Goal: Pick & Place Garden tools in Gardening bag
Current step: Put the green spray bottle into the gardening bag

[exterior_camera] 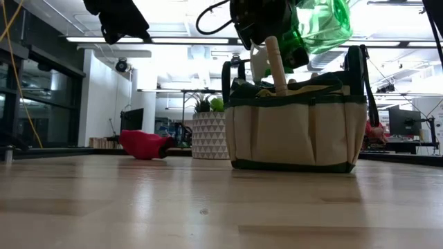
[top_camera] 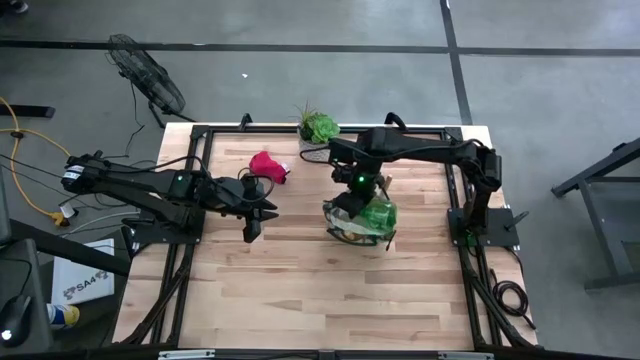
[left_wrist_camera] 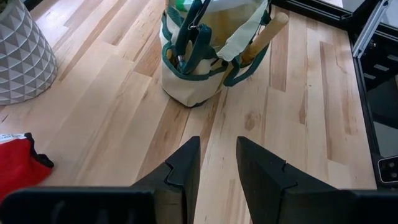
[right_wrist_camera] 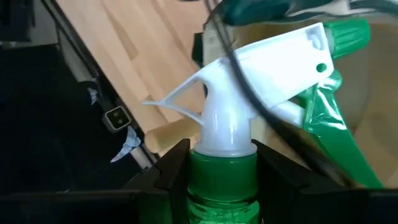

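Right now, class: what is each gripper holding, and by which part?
The right gripper holds the green spray bottle by its neck, under the white trigger head. The left gripper holds nothing.

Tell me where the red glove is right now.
The red glove lies on the table's far side in the high view, left of the potted succulent, just beyond the waiting left hand.

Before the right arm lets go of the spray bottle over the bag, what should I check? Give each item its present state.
1. Right gripper clamped on spray bottle neck: ok.
2. Bottle above gardening bag opening: ok.
3. Bag upright on table: ok.
4. Room inside the bag beside the wooden handle: cannot tell.
5. Left gripper empty, apart from bag: ok.
6. Red glove packed: not ok, lying on table.
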